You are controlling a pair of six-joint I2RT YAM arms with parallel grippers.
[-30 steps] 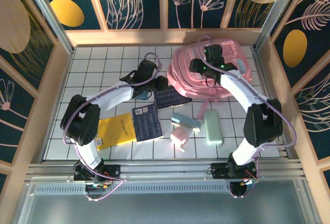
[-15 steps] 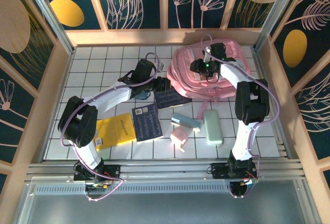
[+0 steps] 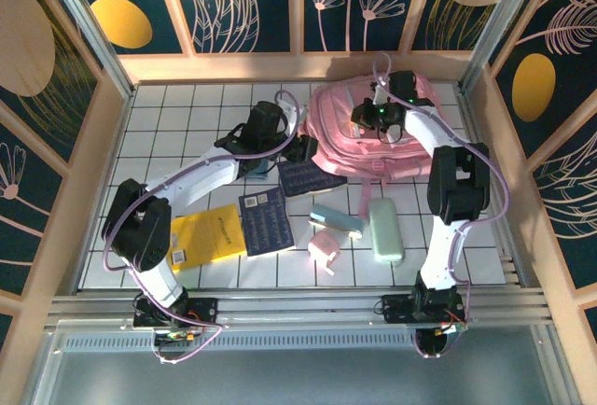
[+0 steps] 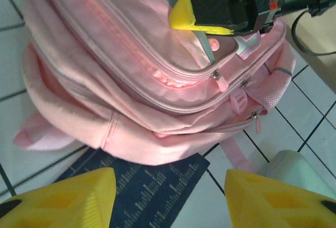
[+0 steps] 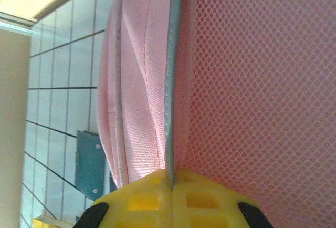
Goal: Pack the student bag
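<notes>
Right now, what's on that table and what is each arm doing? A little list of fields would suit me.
Bag: pink student bag, lying at the far right of the tiled table
Right gripper: shut on the bag's grey-edged seam
Left gripper: open, empty, beside the bag, above a dark blue booklet
Loose in front: yellow booklet, blue notebook, mint green case, small pink box
</notes>
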